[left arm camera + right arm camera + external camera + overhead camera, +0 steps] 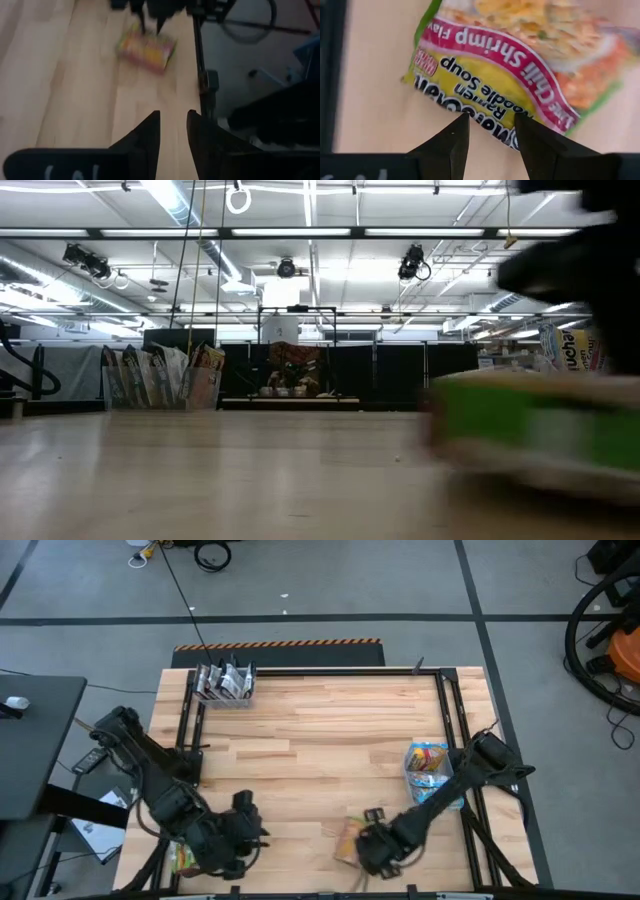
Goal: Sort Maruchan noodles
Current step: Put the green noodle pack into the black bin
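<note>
One yellow-green Maruchan packet (349, 837) with a pink band moves with my right gripper just above the table near its near edge; it fills the right wrist view (510, 65) and shows blurred in the low view (540, 425). My right gripper (491, 125) holds its near-right edge, pointing down. My left gripper (172, 120) waits to the left near the near edge (246, 825), slightly open, aimed at the same packet (146, 47). Dark packets stand in a clear bin (225, 683) at the far left corner. Blue-silver packets fill a bin (430, 768) on the right. My right gripper has its part-open fingers (457, 135) on the packet's printed edge (485, 107), coming from above. The fingertips touch the wrapper. The packet is off the table.
A black metal frame (445, 710) runs along the table's far, left and right sides. Another orange-green packet (183, 858) shows beside the left arm's base. Bare wood (320, 740) lies between the two bins.
</note>
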Action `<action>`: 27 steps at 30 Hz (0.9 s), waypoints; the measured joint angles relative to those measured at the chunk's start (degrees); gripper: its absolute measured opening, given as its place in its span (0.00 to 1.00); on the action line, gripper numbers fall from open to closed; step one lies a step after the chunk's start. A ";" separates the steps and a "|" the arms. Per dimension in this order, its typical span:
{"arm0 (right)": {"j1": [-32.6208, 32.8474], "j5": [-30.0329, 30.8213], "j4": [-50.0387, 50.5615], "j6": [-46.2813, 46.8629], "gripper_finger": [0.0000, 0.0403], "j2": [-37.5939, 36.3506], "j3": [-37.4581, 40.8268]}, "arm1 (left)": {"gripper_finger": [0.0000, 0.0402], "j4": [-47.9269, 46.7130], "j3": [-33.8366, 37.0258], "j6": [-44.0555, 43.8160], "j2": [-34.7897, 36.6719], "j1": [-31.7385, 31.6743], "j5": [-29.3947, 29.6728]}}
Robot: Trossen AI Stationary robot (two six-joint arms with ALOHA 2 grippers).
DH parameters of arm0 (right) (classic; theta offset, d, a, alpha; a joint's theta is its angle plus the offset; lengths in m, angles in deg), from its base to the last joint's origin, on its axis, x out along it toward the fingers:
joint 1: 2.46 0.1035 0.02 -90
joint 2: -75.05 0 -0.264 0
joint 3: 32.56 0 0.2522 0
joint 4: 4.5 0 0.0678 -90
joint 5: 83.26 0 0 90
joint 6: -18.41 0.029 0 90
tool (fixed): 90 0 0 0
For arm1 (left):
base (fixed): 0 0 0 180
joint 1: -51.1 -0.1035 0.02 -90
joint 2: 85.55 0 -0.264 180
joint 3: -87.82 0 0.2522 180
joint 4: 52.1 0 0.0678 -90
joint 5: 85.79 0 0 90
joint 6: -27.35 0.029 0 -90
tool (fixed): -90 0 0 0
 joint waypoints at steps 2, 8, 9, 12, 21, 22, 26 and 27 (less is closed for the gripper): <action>-2.67 2.32 -3.20 -0.52 0.41 -0.24 0.10 | 0.25 4.25 2.30 1.39 0.00 -0.86 0.32; -10.89 4.81 -12.35 -2.99 0.41 0.19 0.10 | 0.25 16.95 10.26 2.36 0.00 -2.52 1.09; -12.18 4.80 -13.20 -3.77 0.41 0.17 0.10 | 0.25 18.47 11.69 0.81 0.00 -3.32 1.06; -15.35 3.60 -10.80 -4.18 0.41 -1.30 -0.99 | 0.25 21.78 15.34 -0.10 -0.02 -6.37 -0.30; -13.87 11.59 9.24 7.81 0.41 -17.02 -3.32 | 0.25 31.24 21.67 21.72 -3.68 -7.36 0.21; -13.04 13.17 10.25 9.91 0.41 -19.35 -3.35 | 0.25 32.46 21.68 23.81 -4.98 -7.63 0.27; -9.51 19.49 11.24 17.93 0.41 -27.04 -3.35 | 0.25 37.07 20.51 28.60 -10.65 -9.90 -3.61; -8.59 21.41 11.14 19.76 0.41 -28.68 -3.37 | 0.25 37.41 19.63 29.60 -12.30 -10.44 -5.02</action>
